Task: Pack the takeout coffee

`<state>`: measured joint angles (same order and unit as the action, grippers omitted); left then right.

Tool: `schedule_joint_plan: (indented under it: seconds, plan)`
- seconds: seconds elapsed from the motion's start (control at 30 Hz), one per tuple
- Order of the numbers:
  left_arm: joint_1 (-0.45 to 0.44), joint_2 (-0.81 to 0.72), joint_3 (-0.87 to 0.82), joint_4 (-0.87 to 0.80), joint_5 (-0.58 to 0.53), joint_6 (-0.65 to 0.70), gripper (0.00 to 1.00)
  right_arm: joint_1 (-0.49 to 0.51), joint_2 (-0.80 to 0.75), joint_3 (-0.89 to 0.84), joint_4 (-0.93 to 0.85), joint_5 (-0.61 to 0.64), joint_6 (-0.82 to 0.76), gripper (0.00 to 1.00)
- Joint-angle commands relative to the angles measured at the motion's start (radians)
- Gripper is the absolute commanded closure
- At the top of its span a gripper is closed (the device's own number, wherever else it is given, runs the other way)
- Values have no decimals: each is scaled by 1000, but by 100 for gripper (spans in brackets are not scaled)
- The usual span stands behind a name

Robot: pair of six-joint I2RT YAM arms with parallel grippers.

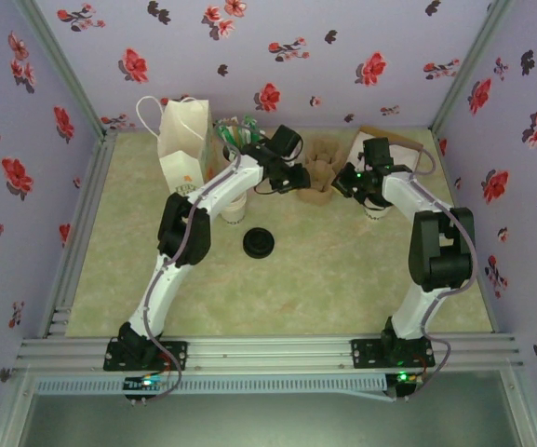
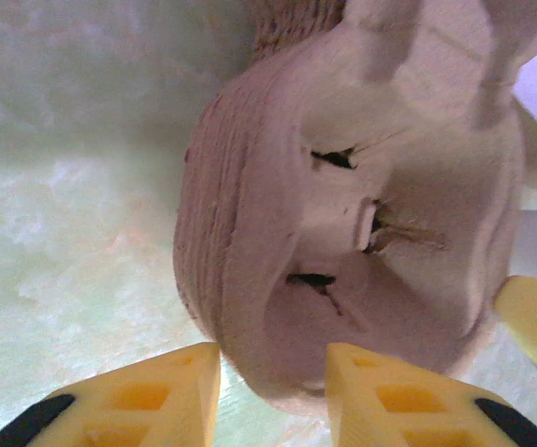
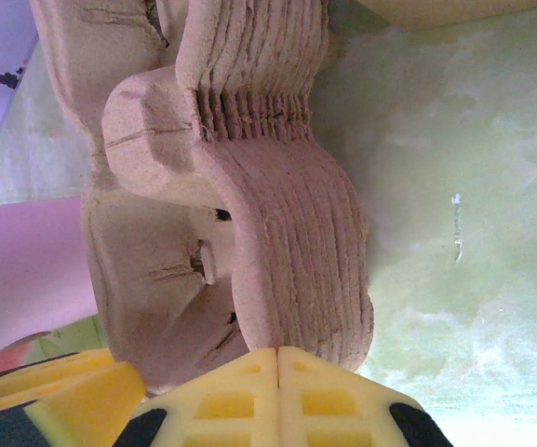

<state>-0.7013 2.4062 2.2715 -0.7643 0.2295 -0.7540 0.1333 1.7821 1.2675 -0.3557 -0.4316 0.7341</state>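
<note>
Left gripper [image 2: 273, 361] is standing narrowly open, the rim of the brown moulded-pulp carrier [image 2: 342, 186] lying between its tips. Right gripper [image 3: 277, 356], closed and empty, is resting against the carrier's wall. The small cream-white paper cup [image 1: 377, 214] is standing on the table [image 1: 342, 279] at the carrier's four o'clock, its top hidden under the right arm.

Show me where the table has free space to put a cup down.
Free: the wide near middle of the table, between the left arm and the right arm, in front of the lid; also the strip left of the left arm. Crowded: the back row, from the bag past the carrier, where both arms reach.
</note>
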Motion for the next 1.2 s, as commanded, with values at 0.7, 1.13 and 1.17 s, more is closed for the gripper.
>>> schedule_joint_plan:
  seconds: [0.7, 1.13, 1.17]
  plan:
    - [13, 37, 104, -27, 3, 7, 86, 11, 20, 13, 12, -57, -10, 100]
    - [14, 14, 113, -35, 6, 23, 97, 15, 11, 38, 16, -73, -22, 100]
    - [14, 14, 111, -34, 9, 24, 99, 14, 9, 40, 16, -73, -22, 100]
